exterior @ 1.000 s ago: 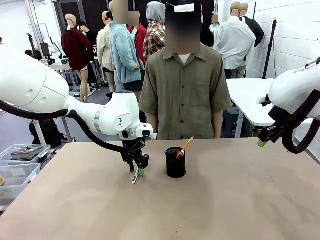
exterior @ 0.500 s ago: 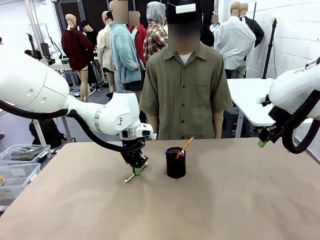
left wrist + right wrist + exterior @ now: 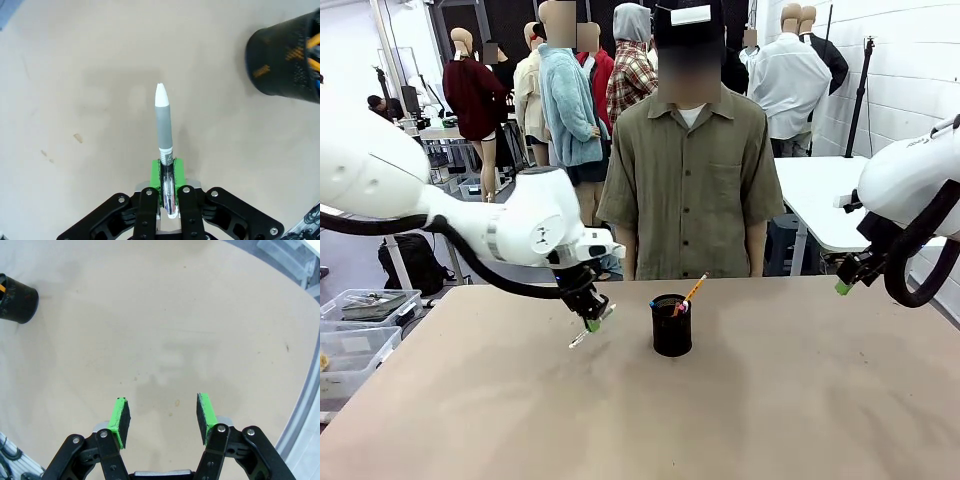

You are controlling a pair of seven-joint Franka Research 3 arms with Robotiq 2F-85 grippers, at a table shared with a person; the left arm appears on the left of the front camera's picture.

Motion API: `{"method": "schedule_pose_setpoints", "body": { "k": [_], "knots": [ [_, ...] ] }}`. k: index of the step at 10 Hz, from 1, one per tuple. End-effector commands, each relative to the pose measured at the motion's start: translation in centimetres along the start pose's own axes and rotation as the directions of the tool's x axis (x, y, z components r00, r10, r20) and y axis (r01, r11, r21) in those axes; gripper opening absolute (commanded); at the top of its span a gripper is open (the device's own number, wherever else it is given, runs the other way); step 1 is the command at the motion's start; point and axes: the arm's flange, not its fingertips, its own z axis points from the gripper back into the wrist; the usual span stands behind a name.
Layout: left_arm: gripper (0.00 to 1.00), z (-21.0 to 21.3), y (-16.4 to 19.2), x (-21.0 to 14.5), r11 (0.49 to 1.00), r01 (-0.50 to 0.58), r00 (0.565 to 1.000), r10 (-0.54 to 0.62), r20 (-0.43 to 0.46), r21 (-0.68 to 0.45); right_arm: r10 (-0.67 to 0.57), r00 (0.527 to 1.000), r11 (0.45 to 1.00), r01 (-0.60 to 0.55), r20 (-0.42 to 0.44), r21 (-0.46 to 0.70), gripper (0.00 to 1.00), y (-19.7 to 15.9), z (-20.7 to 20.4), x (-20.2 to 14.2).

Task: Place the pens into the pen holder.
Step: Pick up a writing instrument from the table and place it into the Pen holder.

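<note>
So the left tool [image 3: 592,322] has its green pads [image 3: 167,172] clamped tight on the silver-grey pen [image 3: 163,125], holding it just above the tan surface [image 3: 770,400]. From the wrist cam the pen sticks straight out past the pads, grey barrel with a white pointed tip; in the front view it slants down and to the left under the tool. It's just left of the pen holder [image 3: 671,325], not touching it. The black mesh holder sits around the middle of the surface, in front of the person in the olive shirt [image 3: 688,180], with the orange-yellow pen [image 3: 694,290] already inside, leaning out to the right. The right tool [image 3: 162,417] hangs out at the right edge, pads well apart with nothing between them, over bare surface well away from the holder.
</note>
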Motion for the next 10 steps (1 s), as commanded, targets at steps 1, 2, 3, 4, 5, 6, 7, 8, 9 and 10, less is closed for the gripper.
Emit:
{"method": "schedule_pose_setpoints", "body": {
  "k": [1, 2, 3, 4, 5, 6, 7, 8, 9, 10],
  "knots": [
    [0.00, 2.4, 1.3, -4.6, 0.993, 0.067, 0.988, -0.053, 0.144, -0.099, 0.018, 1.000, 1.000, -0.018, 0.000, -0.020, 0.68, 0.0, -0.2, -0.4],
    [0.00, 3.8, 1.7, -5.8, 0.981, 0.151, 0.957, -0.114, 0.266, -0.123, 0.018, 1.000, 1.000, -0.018, 0.000, -0.020, 0.68, 0.0, -0.2, -0.4],
    [0.00, 4.5, 2.3, -6.3, 0.958, 0.240, 0.910, -0.167, 0.380, -0.154, 0.018, 1.000, 1.000, -0.018, 0.000, -0.020, 0.68, 0.0, -0.2, -0.4],
    [0.00, 5.1, 2.7, -6.6, 0.947, 0.288, 0.843, -0.180, 0.507, -0.143, 0.018, 1.000, 1.000, -0.018, 0.000, -0.020, 0.68, 0.0, -0.2, -0.4],
    [0.00, 5.6, 2.6, -6.7, 0.921, 0.361, 0.782, -0.214, 0.585, -0.145, 0.018, 1.000, 1.000, -0.018, 0.000, -0.020, 0.68, 0.0, -0.2, -0.4],
    [0.00, 6.0, 2.5, -6.5, 0.883, 0.447, 0.715, -0.254, 0.651, -0.146, 0.018, 1.000, 1.000, -0.018, 0.000, -0.020, 0.68, 0.0, -0.2, -0.4],
    [0.00, 6.3, 2.5, -6.4, 0.855, 0.499, 0.665, -0.271, 0.696, -0.144, 0.018, 1.000, 1.000, -0.018, 0.000, -0.020, 0.68, 0.0, -0.2, -0.4],
    [0.00, 6.6, 2.2, -6.1, 0.846, 0.522, 0.612, -0.281, 0.739, -0.111, 0.018, 1.000, 1.000, -0.018, 0.000, -0.020, 0.68, 0.0, -0.2, -0.4],
    [0.00, 6.9, 1.7, -5.5, 0.828, 0.550, 0.554, -0.269, 0.788, -0.104, 0.018, 1.000, 1.000, -0.018, 0.000, -0.020, 0.68, 0.0, -0.2, -0.4],
    [0.00, 6.7, 1.2, -4.5, 0.823, 0.561, 0.520, -0.264, 0.813, -0.092, 0.018, 1.000, 1.000, -0.018, 0.000, -0.020, 0.68, 0.0, -0.2, -0.4]
  ]
}}
